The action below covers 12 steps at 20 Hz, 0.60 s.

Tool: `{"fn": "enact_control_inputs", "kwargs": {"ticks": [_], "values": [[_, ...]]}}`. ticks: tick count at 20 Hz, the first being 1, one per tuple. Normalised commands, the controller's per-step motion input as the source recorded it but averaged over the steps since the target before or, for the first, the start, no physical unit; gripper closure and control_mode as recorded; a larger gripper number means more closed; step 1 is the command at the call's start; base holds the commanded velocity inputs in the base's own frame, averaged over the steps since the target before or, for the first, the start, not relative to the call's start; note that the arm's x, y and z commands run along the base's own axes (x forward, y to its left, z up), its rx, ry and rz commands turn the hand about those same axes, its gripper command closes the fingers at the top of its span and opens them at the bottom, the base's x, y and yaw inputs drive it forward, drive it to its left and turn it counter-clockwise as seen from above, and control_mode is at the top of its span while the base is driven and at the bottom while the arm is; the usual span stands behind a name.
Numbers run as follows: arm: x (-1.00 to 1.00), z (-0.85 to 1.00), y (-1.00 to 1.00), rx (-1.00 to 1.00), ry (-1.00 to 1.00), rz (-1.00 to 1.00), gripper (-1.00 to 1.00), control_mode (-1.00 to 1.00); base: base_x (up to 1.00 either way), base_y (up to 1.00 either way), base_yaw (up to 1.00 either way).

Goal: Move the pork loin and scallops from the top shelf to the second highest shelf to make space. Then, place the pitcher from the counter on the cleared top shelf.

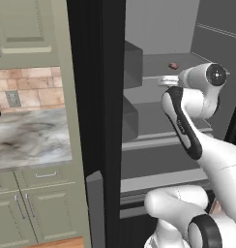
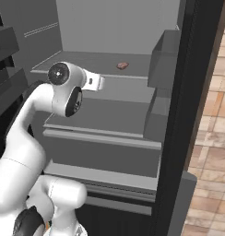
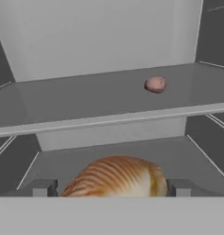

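A ribbed orange-and-cream scallops shell (image 3: pixel 116 176) sits between my fingertips, held in the air above the second highest shelf (image 3: pixel 187 156). My gripper (image 3: pixel 112 188) is shut on it, jaws wide. The small pink pork loin (image 3: pixel 155 84) lies on the top shelf (image 3: pixel 86 98), farther back and to the right. From the base cameras the pork loin (image 1: pixel 173 65) (image 2: pixel 122 65) lies on the top shelf (image 2: pixel 82 60), and my hand (image 2: pixel 93 83) hovers at that shelf's front edge. The counter (image 1: pixel 33 138) lies left of the fridge. The pitcher is out of view.
Dark door bins (image 1: pixel 132 63) (image 2: pixel 162 60) stick out beside the shelves. The fridge's black side wall (image 1: pixel 95 97) stands between the counter and the shelves. My own arm (image 1: pixel 187 126) crosses in front of the lower shelves.
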Motion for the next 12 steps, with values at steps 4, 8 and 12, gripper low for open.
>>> {"fn": "enact_control_inputs", "kwargs": {"ticks": [4, 8, 12], "values": [[-0.95, -0.74, 0.0, -0.02, 0.13, 0.12, 1.0, -1.0, 0.0, 0.0, 0.0], [-0.36, -1.0, 0.07, -0.05, 0.26, 0.08, 1.0, -1.0, 0.0, 0.0, 0.0], [0.12, -0.98, 0.16, -0.01, 0.22, 0.05, 1.0, -1.0, 0.0, 0.0, 0.0]]}}
